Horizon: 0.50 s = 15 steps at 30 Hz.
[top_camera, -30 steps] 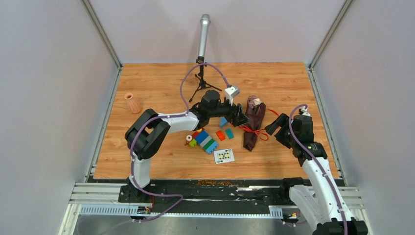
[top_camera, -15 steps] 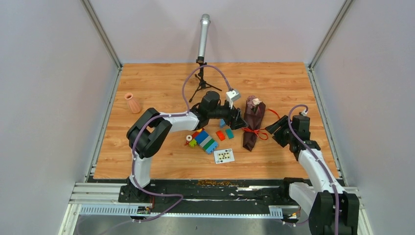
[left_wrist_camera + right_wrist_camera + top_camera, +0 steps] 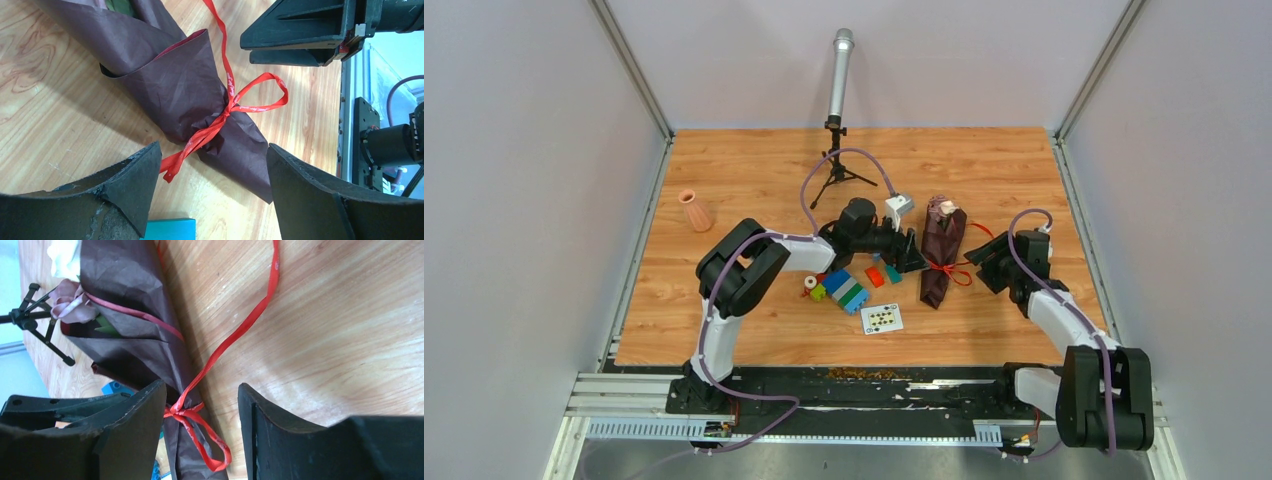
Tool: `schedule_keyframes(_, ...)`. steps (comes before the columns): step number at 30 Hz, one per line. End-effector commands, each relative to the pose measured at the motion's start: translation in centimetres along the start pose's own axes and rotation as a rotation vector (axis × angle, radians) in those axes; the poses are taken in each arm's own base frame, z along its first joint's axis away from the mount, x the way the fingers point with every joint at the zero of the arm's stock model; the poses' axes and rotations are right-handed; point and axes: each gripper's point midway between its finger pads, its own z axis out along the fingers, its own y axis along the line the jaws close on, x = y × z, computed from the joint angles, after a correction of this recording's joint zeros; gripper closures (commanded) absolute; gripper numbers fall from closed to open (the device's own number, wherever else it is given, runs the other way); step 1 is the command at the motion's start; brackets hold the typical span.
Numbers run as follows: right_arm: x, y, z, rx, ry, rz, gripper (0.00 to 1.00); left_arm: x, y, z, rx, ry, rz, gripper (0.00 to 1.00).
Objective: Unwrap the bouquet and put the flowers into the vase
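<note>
The bouquet (image 3: 942,250) lies on the table, its dark maroon wrap (image 3: 175,85) tied with a red ribbon (image 3: 250,100). A purple and a white flower (image 3: 70,305) peek from its far end. My left gripper (image 3: 911,255) is just left of the wrap, open, with the wrap and its ribbon knot ahead of its fingers (image 3: 125,185). My right gripper (image 3: 984,262) is just right of it, open. The ribbon knot (image 3: 180,410) shows in the gap between its fingers (image 3: 280,430), untouched. The salmon vase (image 3: 694,210) stands far left.
Coloured toy blocks (image 3: 849,285) and a small dotted card (image 3: 882,318) lie left of the bouquet, under my left arm. A teal block (image 3: 170,229) sits right by the left fingers. A grey microphone on a tripod (image 3: 836,150) stands at the back.
My left gripper has dropped and shifted nearer, level with the ribbon knot. My right arm has lowered beside the bouquet and its jaws have narrowed. The bouquet has not moved.
</note>
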Motion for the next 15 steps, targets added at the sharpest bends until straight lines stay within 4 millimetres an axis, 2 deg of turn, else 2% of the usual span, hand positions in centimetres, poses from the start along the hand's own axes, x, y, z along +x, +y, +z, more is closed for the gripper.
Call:
schedule_keyframes(1, -2.1, 1.6, 0.7, -0.034, -0.067, 0.068, 0.46, -1.3, -0.4, 0.4, -0.002, -0.029, 0.038, 0.17)
schedule_keyframes(6, -2.4, 1.6, 1.8, -0.034, -0.079, 0.1, 0.47, -0.4, -0.2, 1.1, -0.013, 0.007, 0.019, 0.2)
schedule_keyframes(15, -2.2, 1.7, 3.8, -0.031, -0.043, 0.113, 0.53, 1.0, 0.1, 2.2, -0.022, 0.07, 0.009, 0.31)
